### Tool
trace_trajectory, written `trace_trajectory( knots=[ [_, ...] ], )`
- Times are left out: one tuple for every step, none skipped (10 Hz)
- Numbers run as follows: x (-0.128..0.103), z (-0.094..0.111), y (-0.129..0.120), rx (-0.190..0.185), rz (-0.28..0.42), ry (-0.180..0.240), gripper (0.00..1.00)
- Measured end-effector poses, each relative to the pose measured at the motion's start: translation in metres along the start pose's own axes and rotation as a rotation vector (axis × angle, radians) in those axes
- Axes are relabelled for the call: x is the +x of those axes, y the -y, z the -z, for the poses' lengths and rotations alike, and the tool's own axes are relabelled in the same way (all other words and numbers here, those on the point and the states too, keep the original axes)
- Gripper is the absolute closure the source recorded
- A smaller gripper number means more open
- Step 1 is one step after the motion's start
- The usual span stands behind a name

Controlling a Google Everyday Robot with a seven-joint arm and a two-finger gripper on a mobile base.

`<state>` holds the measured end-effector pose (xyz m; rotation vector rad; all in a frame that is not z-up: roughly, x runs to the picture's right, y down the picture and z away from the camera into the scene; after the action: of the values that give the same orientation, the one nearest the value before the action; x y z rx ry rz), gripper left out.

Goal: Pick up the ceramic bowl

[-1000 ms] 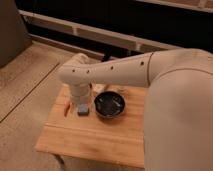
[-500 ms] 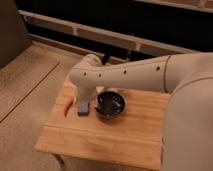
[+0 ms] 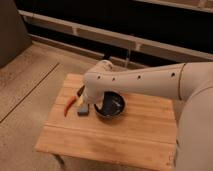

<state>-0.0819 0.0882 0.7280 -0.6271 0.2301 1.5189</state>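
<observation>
The ceramic bowl is a round, shallow, glossy dark bowl on the wooden table, near its middle. My white arm reaches in from the right and bends down over the bowl's left rim. The gripper is at the bowl's left edge, mostly hidden under the arm's wrist.
A grey-blue rectangular block lies just left of the bowl. A red-orange thin object lies beside it at the left. A dark item sits behind the wrist. Concrete floor surrounds the table; a dark wall with rails runs behind.
The arm has stretched further across the table and the wrist has stayed at about the same height above the bowl's left rim. The view has not shifted, so the table sits in the same place.
</observation>
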Motion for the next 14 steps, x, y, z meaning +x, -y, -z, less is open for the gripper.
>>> trace_trajectory(
  knots=[
    [0.000,0.000,0.000,0.001,0.000,0.000,0.35],
    [0.000,0.000,0.001,0.002,0.000,0.001,0.35],
    [-0.005,-0.002,0.001,-0.003,-0.001,0.010,0.35],
    [-0.020,-0.005,0.011,-0.003,-0.006,0.037,0.35],
    [-0.030,-0.008,0.021,0.002,-0.012,0.053,0.35],
    [-0.043,-0.012,0.032,0.001,-0.014,0.069,0.35],
    [-0.051,-0.016,0.038,0.000,-0.010,0.073,0.35],
    [-0.059,-0.024,0.044,-0.001,-0.001,0.068,0.35],
    [-0.063,-0.034,0.048,-0.004,0.006,0.050,0.35],
    [-0.064,-0.043,0.053,0.000,0.010,0.028,0.35],
    [-0.062,-0.060,0.058,0.012,0.017,-0.013,0.35],
    [-0.061,-0.072,0.061,0.022,0.020,-0.042,0.35],
    [-0.059,-0.086,0.063,0.032,0.025,-0.079,0.35],
    [-0.059,-0.098,0.067,0.043,0.024,-0.111,0.35]
  ],
)
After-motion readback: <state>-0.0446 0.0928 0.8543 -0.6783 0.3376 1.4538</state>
